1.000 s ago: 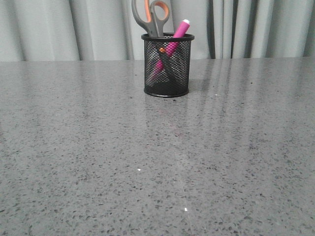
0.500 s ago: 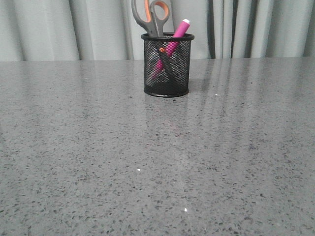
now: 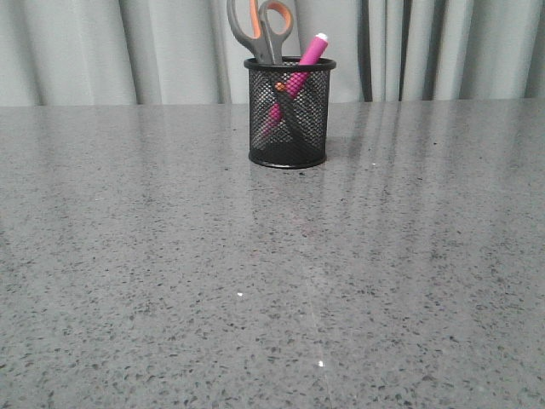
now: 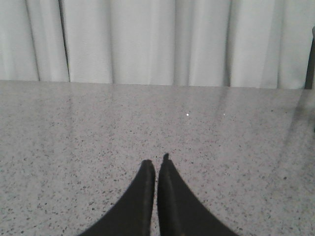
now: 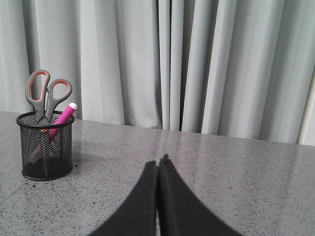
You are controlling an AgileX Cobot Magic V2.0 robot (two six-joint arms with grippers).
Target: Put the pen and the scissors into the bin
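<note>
Black mesh bin (image 3: 289, 112) near table's (image 3: 255, 298) far edge

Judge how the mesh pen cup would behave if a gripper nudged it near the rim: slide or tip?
The bin looks light, being wire mesh, so it would probably move easily. The scissors stand handles-up, well above the rim, and the pen leans across inside; that likely raises the weight, so a rim-height push may tip it. The table looks glossy, so a low push would more likely slide it.

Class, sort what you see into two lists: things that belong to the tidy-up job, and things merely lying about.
Belong to the job:
pen, leaning in the bin
scissors, handles up in the bin
bin

Lying about:
nothing; only the table and the curtain
</note>
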